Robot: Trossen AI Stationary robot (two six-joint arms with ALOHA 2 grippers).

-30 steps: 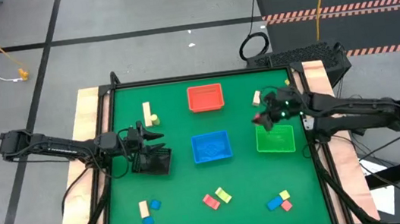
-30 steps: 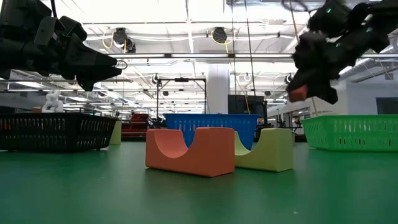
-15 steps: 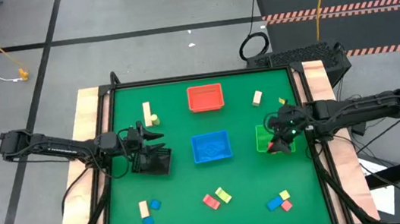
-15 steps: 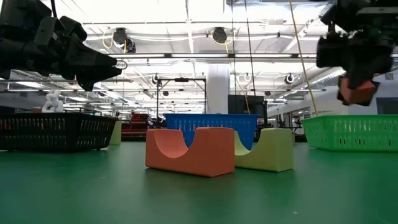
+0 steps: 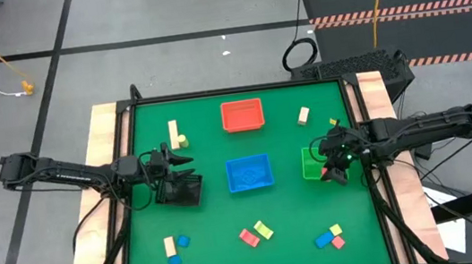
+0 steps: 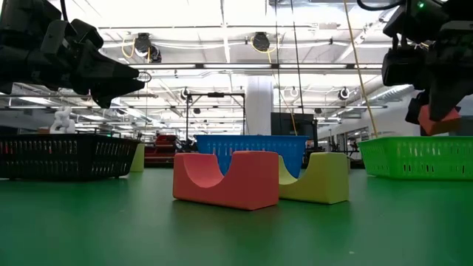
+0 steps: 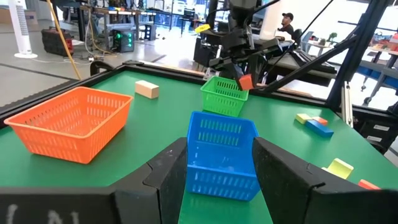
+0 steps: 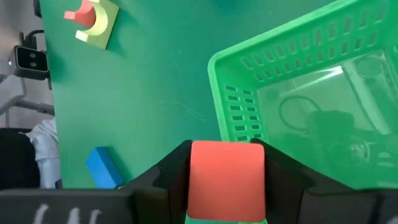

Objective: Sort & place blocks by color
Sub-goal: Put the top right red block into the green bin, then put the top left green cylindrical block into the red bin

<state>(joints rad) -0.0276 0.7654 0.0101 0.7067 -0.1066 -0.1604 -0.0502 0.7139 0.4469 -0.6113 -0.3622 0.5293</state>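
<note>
Right gripper grasps 1 red block over the green tray; left gripper empty, jaws parted; remaining blocks unsorted.

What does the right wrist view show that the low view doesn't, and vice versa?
Only the right wrist view: the inside of the green basket, with no block seen in it, and a blue block lying on the mat.

Only the low view: the left gripper hovering above the black basket, plus the blue basket.

Both: the red block clamped between the jaws of the right gripper, at the green basket, and the red and yellow arch blocks side by side.
</note>
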